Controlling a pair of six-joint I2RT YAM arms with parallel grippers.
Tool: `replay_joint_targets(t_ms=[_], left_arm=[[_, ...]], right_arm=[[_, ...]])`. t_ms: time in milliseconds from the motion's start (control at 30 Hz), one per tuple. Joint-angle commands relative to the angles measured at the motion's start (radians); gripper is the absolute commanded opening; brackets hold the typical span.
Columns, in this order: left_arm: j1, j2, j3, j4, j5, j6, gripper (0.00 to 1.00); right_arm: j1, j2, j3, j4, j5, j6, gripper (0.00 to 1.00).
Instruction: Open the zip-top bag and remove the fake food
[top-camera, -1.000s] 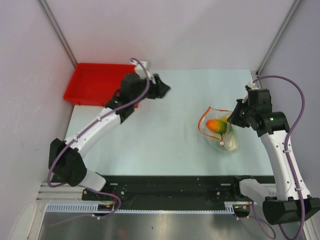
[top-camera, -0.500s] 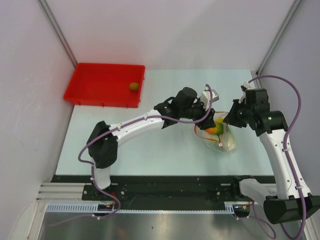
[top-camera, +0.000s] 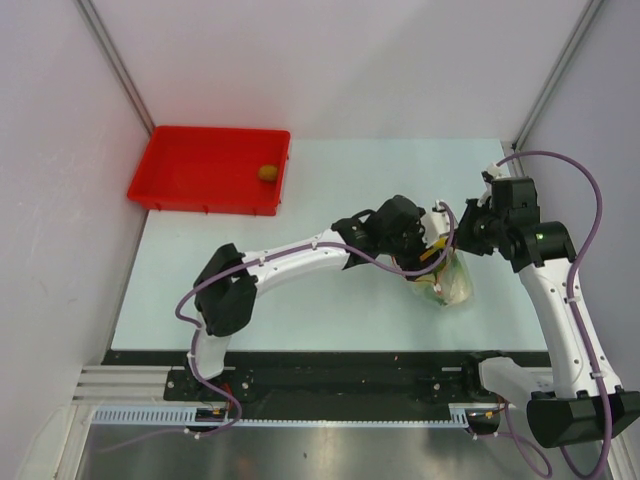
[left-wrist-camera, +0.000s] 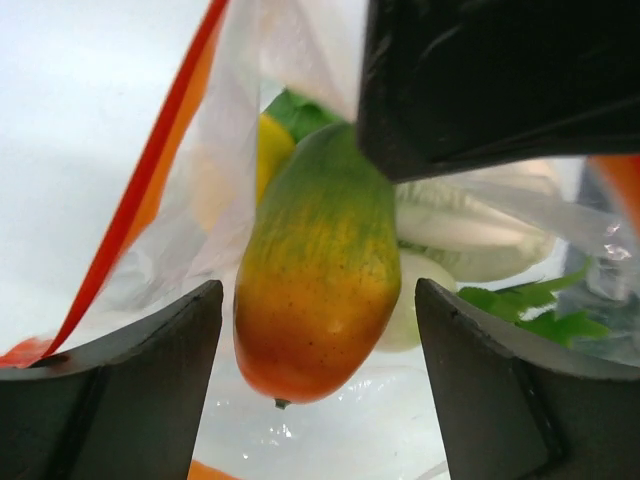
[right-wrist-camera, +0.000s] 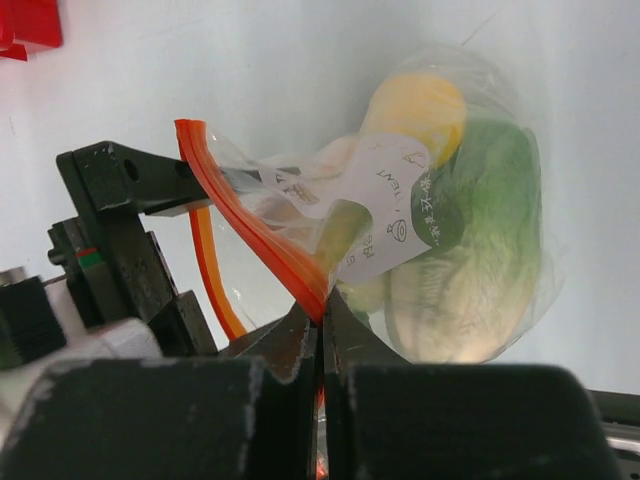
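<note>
The zip-top bag (top-camera: 450, 283) lies at the right of the table, mouth held open. My right gripper (top-camera: 463, 238) (right-wrist-camera: 322, 312) is shut on its red-orange zip strip (right-wrist-camera: 255, 228). The left gripper (top-camera: 432, 252) (left-wrist-camera: 318, 310) reaches into the mouth and is open, its fingers (left-wrist-camera: 150, 380) standing either side of the orange-red mango-like fruit (left-wrist-camera: 315, 270) with a gap on both sides. More fake food sits inside: a yellow piece (right-wrist-camera: 420, 105), green lettuce (right-wrist-camera: 490, 190) and a white radish (left-wrist-camera: 470, 245). A small brown piece (top-camera: 267, 172) lies in the red tray.
The red tray (top-camera: 190, 165) stands at the back left of the table (top-camera: 300, 300). The left arm stretches across the table's middle toward the bag. The right arm stands along the right edge.
My left arm has swung from over the red tray across to the bag, and the brown piece now shows in the tray. Its jaws have entered the bag mouth around the mango. The right gripper kept its hold.
</note>
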Motion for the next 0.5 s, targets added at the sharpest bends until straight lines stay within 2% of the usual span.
replay_joint_targets(t_ms=[0, 133, 233, 367, 433, 467], left_arm=[[-0.016, 0.019, -0.023, 0.023, -0.093, 0.095, 0.82], [-0.028, 0.034, -0.023, 0.04, -0.179, 0.116, 0.79], [-0.034, 0.045, 0.009, 0.012, -0.176, 0.127, 0.69], [-0.037, 0.045, 0.049, -0.034, -0.128, 0.127, 0.42], [-0.036, 0.023, 0.046, -0.038, -0.104, 0.117, 0.36], [-0.036, 0.001, 0.044, -0.046, -0.082, 0.112, 0.25]], right_arm=[[0.004, -0.007, 0.049, 0.054, -0.027, 0.006, 0.0], [0.001, -0.003, 0.049, 0.056, -0.032, 0.011, 0.0], [-0.001, -0.003, 0.049, 0.056, -0.038, 0.017, 0.0], [-0.007, -0.001, 0.049, 0.059, -0.041, 0.019, 0.0], [-0.009, -0.003, 0.049, 0.056, -0.031, 0.014, 0.0], [-0.009, -0.004, 0.047, 0.057, -0.023, 0.012, 0.0]])
